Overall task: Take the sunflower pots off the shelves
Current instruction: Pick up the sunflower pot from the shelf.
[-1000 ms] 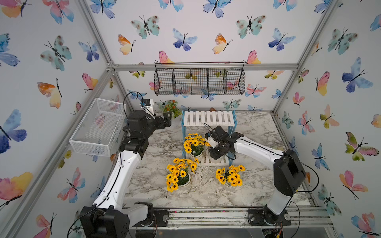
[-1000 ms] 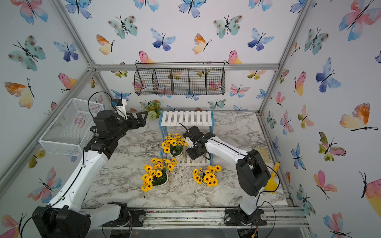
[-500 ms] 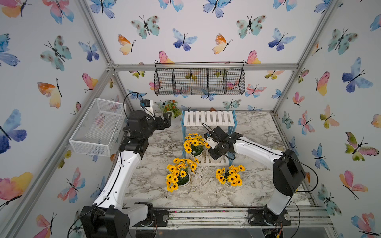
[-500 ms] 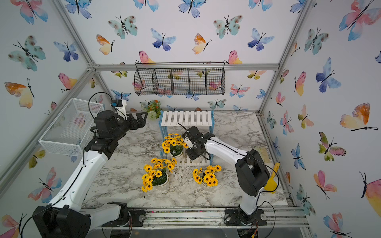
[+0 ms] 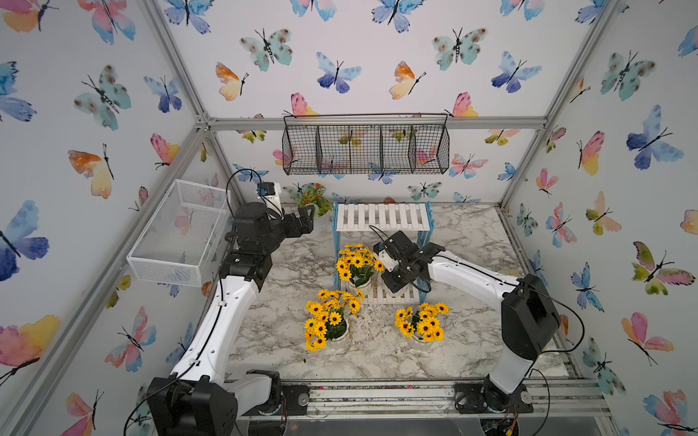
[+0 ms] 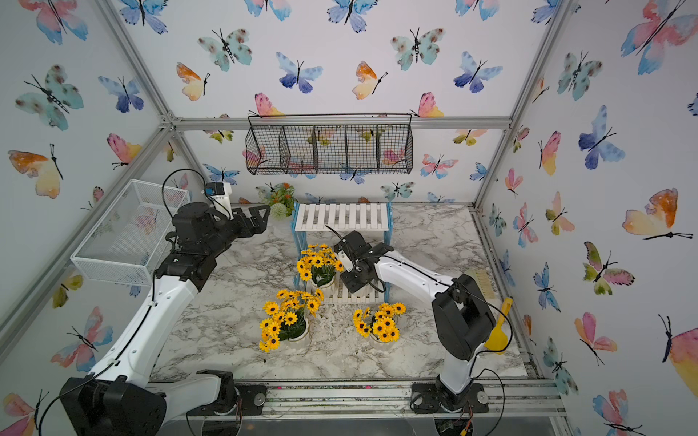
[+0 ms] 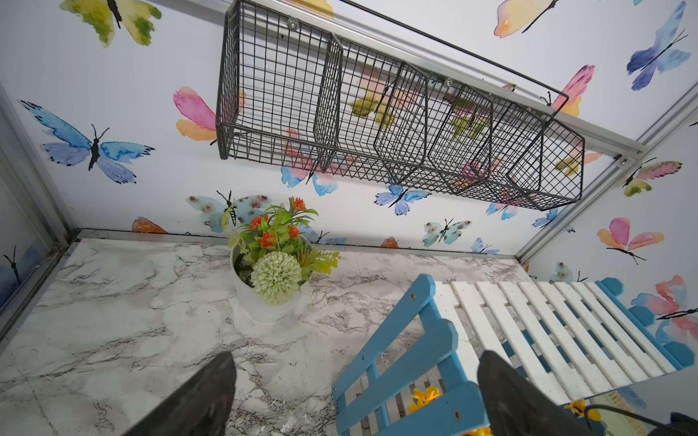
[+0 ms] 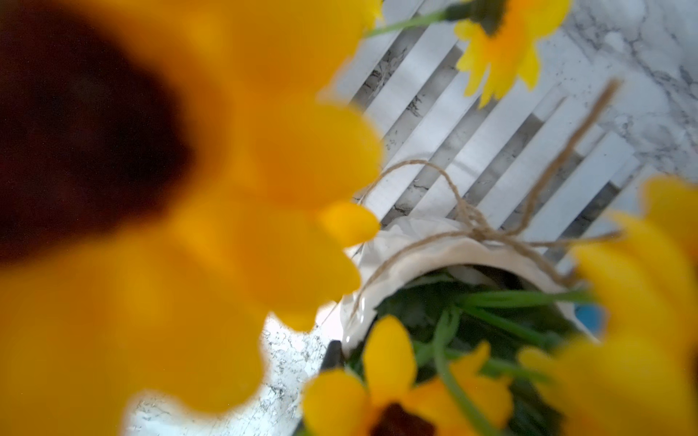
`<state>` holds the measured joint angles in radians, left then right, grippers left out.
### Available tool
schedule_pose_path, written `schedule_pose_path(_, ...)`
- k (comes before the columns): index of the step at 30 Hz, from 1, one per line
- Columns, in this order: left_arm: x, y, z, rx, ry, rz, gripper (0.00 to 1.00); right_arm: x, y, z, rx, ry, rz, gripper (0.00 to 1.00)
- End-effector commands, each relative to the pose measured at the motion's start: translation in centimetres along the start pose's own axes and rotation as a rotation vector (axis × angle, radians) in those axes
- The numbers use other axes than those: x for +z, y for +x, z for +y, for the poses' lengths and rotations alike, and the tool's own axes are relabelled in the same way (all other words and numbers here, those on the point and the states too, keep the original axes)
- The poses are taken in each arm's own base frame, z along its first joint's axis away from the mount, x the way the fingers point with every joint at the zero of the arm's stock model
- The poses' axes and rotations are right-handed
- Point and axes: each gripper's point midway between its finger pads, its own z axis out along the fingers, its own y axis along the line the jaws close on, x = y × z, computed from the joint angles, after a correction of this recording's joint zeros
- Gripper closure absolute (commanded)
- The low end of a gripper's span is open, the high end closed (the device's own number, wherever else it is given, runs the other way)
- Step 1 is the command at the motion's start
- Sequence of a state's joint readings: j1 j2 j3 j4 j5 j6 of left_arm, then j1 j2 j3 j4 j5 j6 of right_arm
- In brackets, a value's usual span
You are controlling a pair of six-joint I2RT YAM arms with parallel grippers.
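Observation:
The shelves (image 5: 381, 217) (image 6: 342, 217) stand at the back middle, and the top board is bare. One of the sunflower pots (image 5: 357, 264) (image 6: 317, 264) sits at the left end of the lower board. My right gripper (image 5: 380, 264) reaches in from the right and is shut on its twine-wrapped rim (image 8: 453, 256). One dark fingertip (image 8: 334, 355) presses the outside wall; blooms hide the other. Two more sunflower pots (image 5: 332, 321) (image 5: 423, 324) stand on the marble in front. My left gripper (image 5: 308, 219) (image 7: 355, 377) hovers open and holds nothing, left of the shelves.
A white pot with a pale pompom and orange flowers (image 5: 313, 196) (image 7: 272, 279) stands at the back, left of the shelves. A black wire basket (image 5: 364, 149) hangs on the back wall. A white mesh basket (image 5: 177, 234) is on the left wall. A yellow scoop (image 6: 498, 332) lies at the right edge.
My right gripper's jaws have closed on the rim of the pot on the lower board. The left arm has stayed where it was.

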<state>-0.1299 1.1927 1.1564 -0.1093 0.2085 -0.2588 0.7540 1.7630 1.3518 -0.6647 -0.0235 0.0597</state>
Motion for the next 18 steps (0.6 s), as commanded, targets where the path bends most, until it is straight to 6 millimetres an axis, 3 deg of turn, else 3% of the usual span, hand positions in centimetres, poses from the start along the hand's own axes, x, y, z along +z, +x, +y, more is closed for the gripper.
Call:
schedule_pose_path(1, 0.2, 0.1, 0.2, -0.01, 0.008, -0.006, 0.01, -1.5, -0.3, 0.3, -0.009, 0.019, -0.023, 0.97)
schedule_pose_path(9, 0.4, 0.2, 0.5, -0.021, 0.012, -0.009, 0.01, -3.7, -0.8, 1.5, -0.036, 0.05, -0.067, 0.98)
schedule_pose_path(18, 0.3, 0.1, 0.5, -0.027, 0.015, -0.012, 0.01, -4.1, 0.2, 3.6, -0.091, 0.091, -0.049, 0.98)
